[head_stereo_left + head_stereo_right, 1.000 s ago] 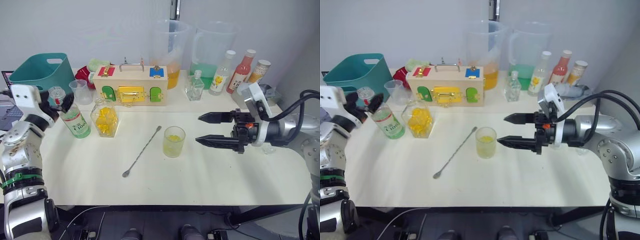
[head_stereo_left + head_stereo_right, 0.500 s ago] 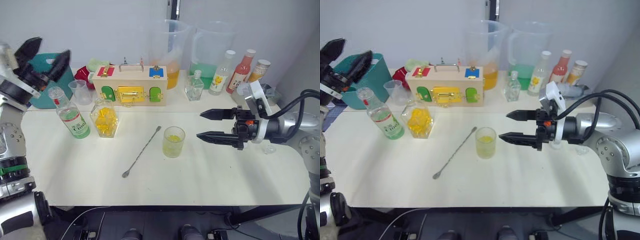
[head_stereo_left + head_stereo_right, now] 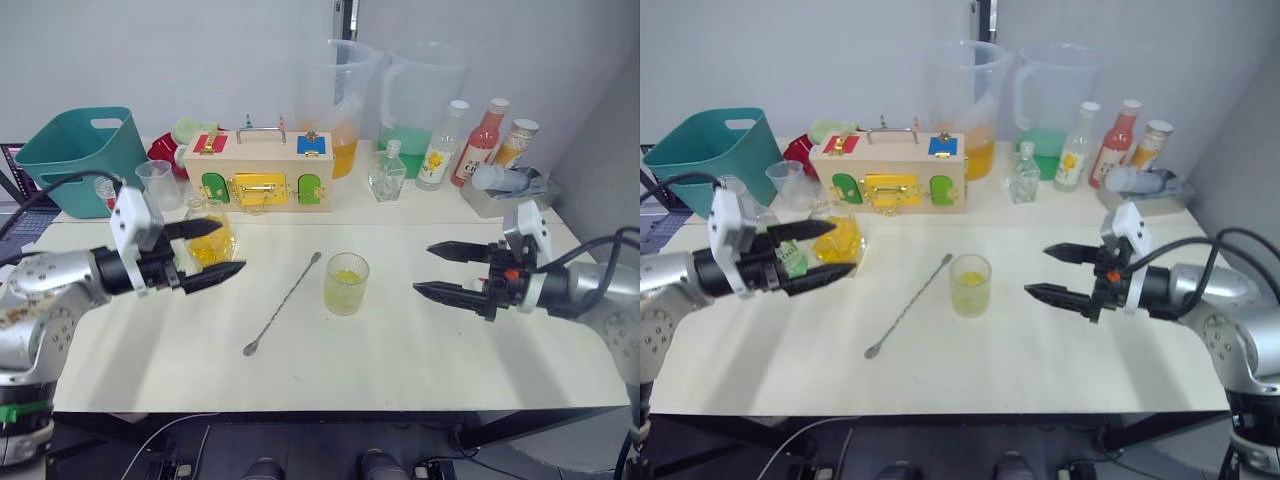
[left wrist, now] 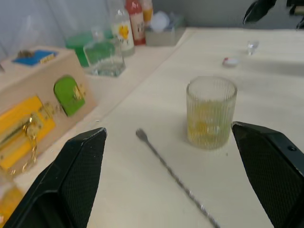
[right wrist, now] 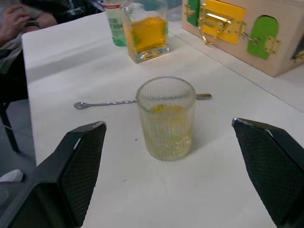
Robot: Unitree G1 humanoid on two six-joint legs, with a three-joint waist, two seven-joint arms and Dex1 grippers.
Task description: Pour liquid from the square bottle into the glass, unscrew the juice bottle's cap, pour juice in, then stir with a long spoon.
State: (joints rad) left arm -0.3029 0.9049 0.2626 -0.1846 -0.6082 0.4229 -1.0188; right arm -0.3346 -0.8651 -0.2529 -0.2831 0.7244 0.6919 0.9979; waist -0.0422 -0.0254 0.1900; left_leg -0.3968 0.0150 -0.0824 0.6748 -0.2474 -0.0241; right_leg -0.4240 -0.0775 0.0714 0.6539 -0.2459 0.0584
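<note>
The glass (image 3: 346,284) stands mid-table with a little yellow liquid (image 5: 167,110) in it. The long spoon (image 3: 285,303) lies slanted just to its left. My left gripper (image 3: 232,246) is open and empty. It points toward the glass from the left and partly covers the square bottle (image 3: 842,238) and the juice bottle (image 3: 790,257) behind it. The juice bottle's label also appears in the right wrist view (image 5: 115,19). My right gripper (image 3: 422,268) is open and empty, well right of the glass. A small white round piece (image 4: 230,61), possibly the cap, lies on the table near it.
A wooden latch box (image 3: 260,175), a teal basket (image 3: 75,150), two big jugs (image 3: 340,95) and several bottles (image 3: 485,140) line the back. A small plastic cup (image 3: 158,183) and a small square glass bottle (image 3: 388,172) stand there too. A person's hand (image 5: 14,19) rests at the table's left.
My left gripper left the juice bottle's neck, swung up, then came down in front of both bottles, pointing at the glass. My right gripper drew back to the right.
</note>
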